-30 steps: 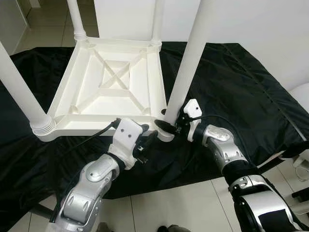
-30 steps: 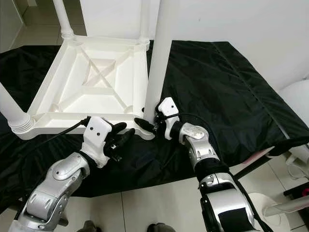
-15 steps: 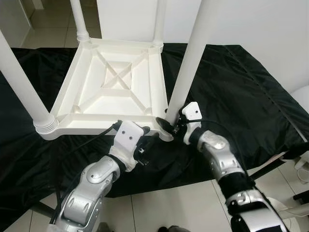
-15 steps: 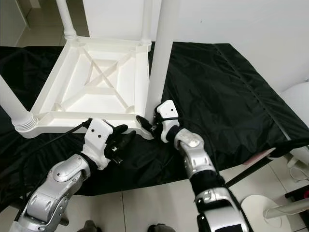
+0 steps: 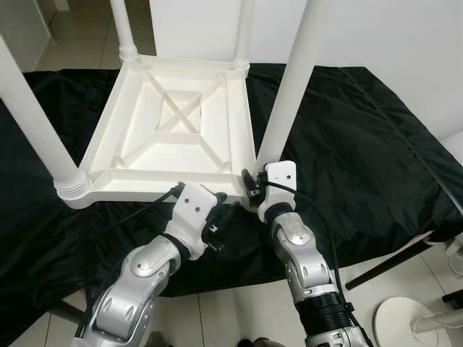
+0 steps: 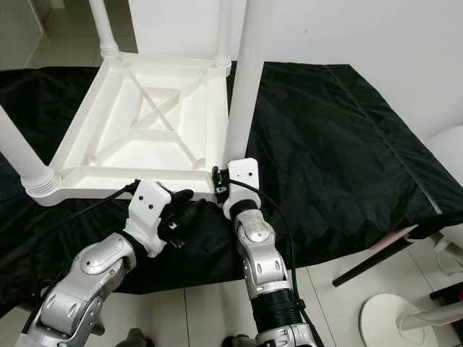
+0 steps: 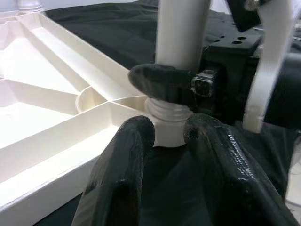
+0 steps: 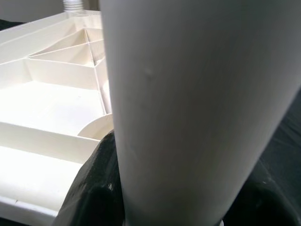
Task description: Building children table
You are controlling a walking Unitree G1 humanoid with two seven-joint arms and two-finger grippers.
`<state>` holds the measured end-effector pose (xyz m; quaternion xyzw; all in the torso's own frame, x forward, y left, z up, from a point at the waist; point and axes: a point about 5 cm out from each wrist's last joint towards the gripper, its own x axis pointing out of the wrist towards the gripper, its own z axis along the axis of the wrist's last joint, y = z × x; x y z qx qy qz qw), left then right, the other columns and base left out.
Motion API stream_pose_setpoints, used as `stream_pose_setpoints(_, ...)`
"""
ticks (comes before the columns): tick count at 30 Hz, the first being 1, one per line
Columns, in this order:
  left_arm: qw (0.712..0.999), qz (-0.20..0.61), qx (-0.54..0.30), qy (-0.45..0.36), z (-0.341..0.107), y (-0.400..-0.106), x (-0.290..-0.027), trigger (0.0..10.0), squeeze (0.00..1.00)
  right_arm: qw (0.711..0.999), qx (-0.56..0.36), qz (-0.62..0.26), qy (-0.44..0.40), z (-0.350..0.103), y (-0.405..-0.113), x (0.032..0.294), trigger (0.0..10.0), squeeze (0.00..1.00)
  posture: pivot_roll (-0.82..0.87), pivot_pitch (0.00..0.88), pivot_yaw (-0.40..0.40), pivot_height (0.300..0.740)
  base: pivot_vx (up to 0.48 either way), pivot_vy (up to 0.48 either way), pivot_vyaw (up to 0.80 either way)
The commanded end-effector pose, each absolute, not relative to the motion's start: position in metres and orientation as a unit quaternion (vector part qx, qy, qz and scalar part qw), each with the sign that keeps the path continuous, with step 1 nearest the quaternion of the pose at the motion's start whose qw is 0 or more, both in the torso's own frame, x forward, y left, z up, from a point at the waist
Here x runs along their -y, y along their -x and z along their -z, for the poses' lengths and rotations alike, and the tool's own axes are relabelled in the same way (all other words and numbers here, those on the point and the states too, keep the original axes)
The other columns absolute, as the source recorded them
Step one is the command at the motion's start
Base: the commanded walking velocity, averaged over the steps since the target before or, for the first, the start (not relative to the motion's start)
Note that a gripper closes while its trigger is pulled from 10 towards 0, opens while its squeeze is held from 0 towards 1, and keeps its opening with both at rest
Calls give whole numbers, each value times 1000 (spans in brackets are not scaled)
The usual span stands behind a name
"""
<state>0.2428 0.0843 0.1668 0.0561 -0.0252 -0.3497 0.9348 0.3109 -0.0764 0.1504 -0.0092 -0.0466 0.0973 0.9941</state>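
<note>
Right gripper (image 5: 252,189) pinches leg (image 5: 293,79) at its socket, left gripper (image 7: 164,136) spread nearby; skewed twist could cross-thread, tipping table (image 5: 173,130).

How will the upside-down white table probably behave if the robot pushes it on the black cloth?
The table looks like thin ribbed plastic, so probably light and stiff. On the smooth black cloth it may slide, or drag the cloth into wrinkles. Its tall legs could make it rock if pushed high.
</note>
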Motion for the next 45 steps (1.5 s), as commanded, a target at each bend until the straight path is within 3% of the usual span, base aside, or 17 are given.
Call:
stream_pose_setpoints(1, 930, 362, 22, -58, -167, -243, -81, 10000, 0, 995, 50, -85, 26, -150, -306, 80, 10000, 0, 22, 65, -34, 740, 0, 0, 0)
stream_pose_setpoints(5, 928, 366, 24, -61, -167, -245, -81, 10000, 0, 994, 55, -96, 22, -153, -306, 81, 10000, 0, 25, 60, -35, 740, 0, 0, 0)
stream_pose_setpoints(6, 929, 364, 25, -60, -168, -245, -81, 10000, 0, 994, 55, -94, 16, -154, -306, 82, 10000, 404, 27, 60, -38, 740, 0, 0, 0)
stream_pose_setpoints(7, 930, 363, 25, -59, -168, -245, -81, 10000, 0, 994, 56, -95, 7, -156, -306, 82, 10000, 1000, 27, 59, -39, 740, 0, 0, 0)
stream_pose_setpoints(21, 931, 357, 30, -62, -168, -245, -80, 10000, 0, 994, 67, -85, 7, -164, -301, 90, 10000, 1000, 27, 66, -46, 740, 0, 0, 0)
stream_pose_setpoints(22, 931, 359, 33, -64, -168, -245, -79, 10000, 0, 993, 73, -92, 1, -166, -299, 92, 10000, 0, 22, 73, -47, 740, 0, 0, 0)
stream_pose_setpoints(30, 930, 359, 34, -63, -166, -246, -77, 10000, 0, 988, 114, -102, 13, -171, -283, 104, 10000, 0, 1, 91, -47, 740, 0, 0, 0)
stream_pose_setpoints(40, 936, 339, 67, -62, -176, -253, -81, 10000, 0, 989, 98, -110, 25, -161, -271, 121, 10000, 0, -19, 94, -43, 740, 0, 0, 0)
stream_pose_setpoints(45, 920, 373, 94, -81, -183, -249, -89, 10000, 0, 984, 80, -154, 34, -149, -260, 129, 10000, 0, -30, 98, -39, 740, 0, 0, 0)
